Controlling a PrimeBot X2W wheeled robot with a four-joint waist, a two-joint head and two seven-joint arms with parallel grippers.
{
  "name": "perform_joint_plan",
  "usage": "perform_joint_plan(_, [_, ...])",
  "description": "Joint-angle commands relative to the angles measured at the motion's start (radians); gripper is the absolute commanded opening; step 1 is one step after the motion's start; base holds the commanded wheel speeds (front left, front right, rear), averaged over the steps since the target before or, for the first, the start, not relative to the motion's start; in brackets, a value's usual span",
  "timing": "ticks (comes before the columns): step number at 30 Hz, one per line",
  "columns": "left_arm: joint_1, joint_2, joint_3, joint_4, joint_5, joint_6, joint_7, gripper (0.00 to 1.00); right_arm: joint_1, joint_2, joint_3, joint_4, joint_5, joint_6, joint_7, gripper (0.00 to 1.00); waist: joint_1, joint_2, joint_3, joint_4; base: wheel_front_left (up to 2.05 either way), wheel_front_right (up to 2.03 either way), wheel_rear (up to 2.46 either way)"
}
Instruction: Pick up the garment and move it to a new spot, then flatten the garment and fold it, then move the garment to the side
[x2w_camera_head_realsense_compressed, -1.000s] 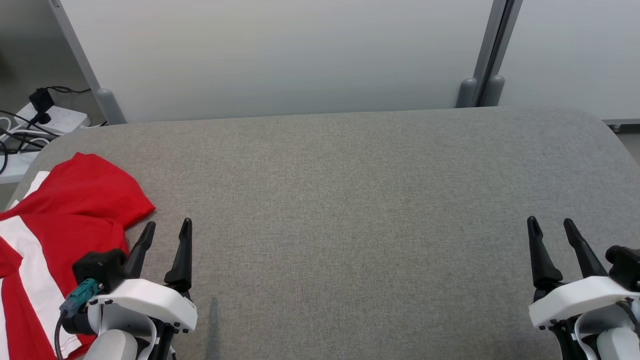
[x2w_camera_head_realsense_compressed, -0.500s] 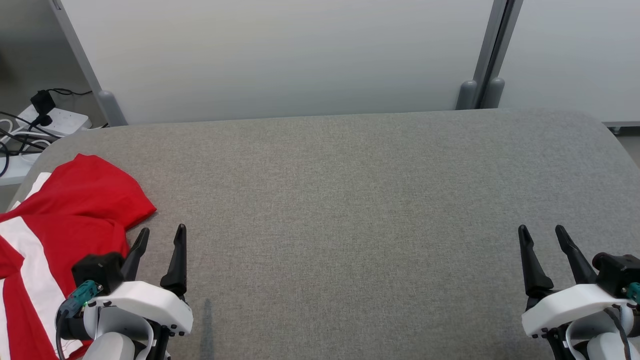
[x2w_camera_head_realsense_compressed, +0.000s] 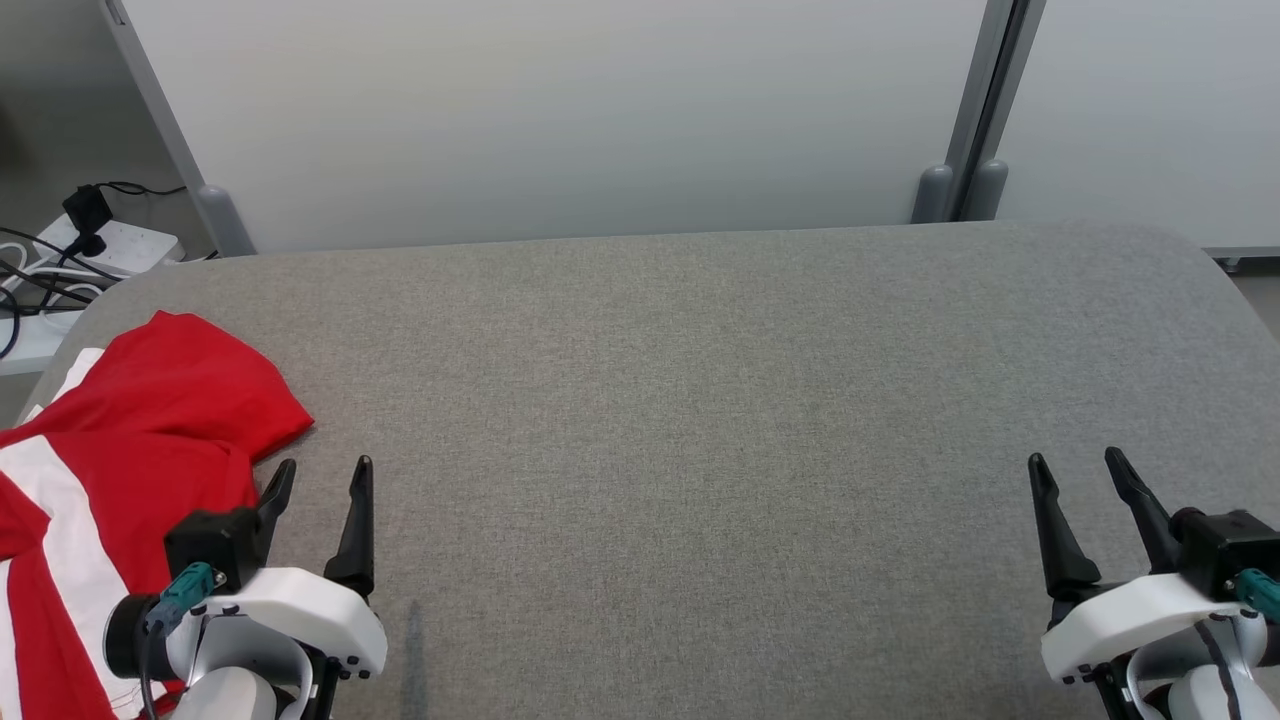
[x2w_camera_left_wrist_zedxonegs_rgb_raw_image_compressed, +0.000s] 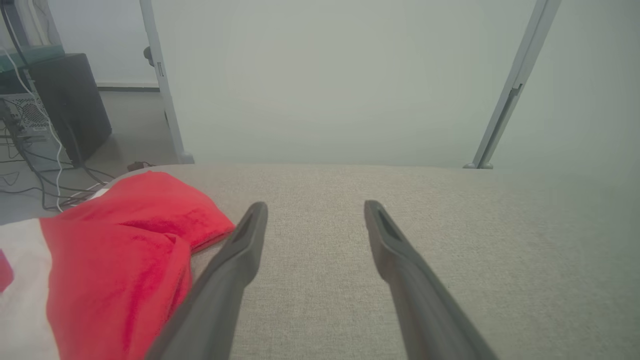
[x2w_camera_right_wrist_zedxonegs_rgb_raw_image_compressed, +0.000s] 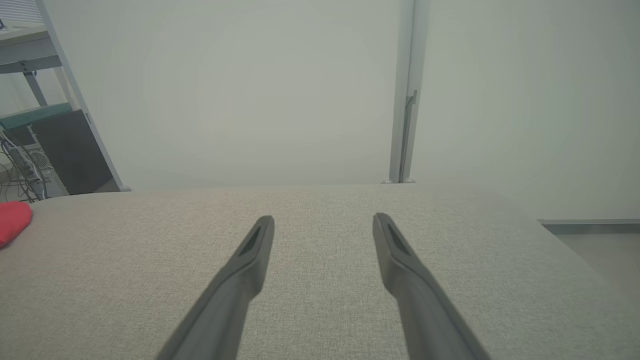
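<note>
The red garment with white bands (x2w_camera_head_realsense_compressed: 150, 400) lies crumpled at the left end of the grey cloth-covered surface (x2w_camera_head_realsense_compressed: 650, 400), part of it running out of the head view at the lower left. The left end effector (x2w_camera_head_realsense_compressed: 325, 465) hovers just beside its nearest red edge, fingers spread wide and holding nothing. The right end effector (x2w_camera_head_realsense_compressed: 1075, 457) is well apart at the far right, equally splayed and empty over bare cloth.

From where I stand the garment looks light, limp and soft. I'd expect it to sag and drag rather than hold any shape, and the fabric-covered surface probably grips it a little. A pinch on the rounded red fold nearest the left fingers seems the easiest first hold. A second hold on a hem or shoulder would help spread it afterwards.

Against a second ago, both end effectors sit a little lower in the head view, drawn back toward the robot, and the right one has edged inward. The whole view has dipped slightly too, so the camera moved. The garment rests in the same place.
</note>
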Motion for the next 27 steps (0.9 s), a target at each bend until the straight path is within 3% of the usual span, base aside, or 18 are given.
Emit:
perform_joint_plan(1, [-0.06, 0.029, 0.029, -0.021, 0.03, 0.012, -0.016, 1.0, -0.036, -0.023, 0.024, -0.014, -0.035, 0.007, -0.022, 1.0, 0.0, 0.0, 0.0, 0.0, 0.0, 0.0, 0.0])
perform_joint_plan(6, [-0.063, 0.034, 0.024, -0.018, 0.062, 0.02, -0.019, 1.0, -0.039, -0.031, 0.033, -0.009, -0.063, 0.007, -0.036, 1.0, 0.0, 0.0, -0.001, 0.002, 0.0, 0.0, 0.0])
perform_joint_plan(27, [-0.055, 0.027, 0.025, -0.03, 0.018, 0.026, -0.008, 1.0, -0.04, -0.026, 0.029, -0.013, -0.011, 0.007, -0.038, 1.0, 0.0, 0.0, -0.001, 0.024, 0.0, 0.0, 0.0])
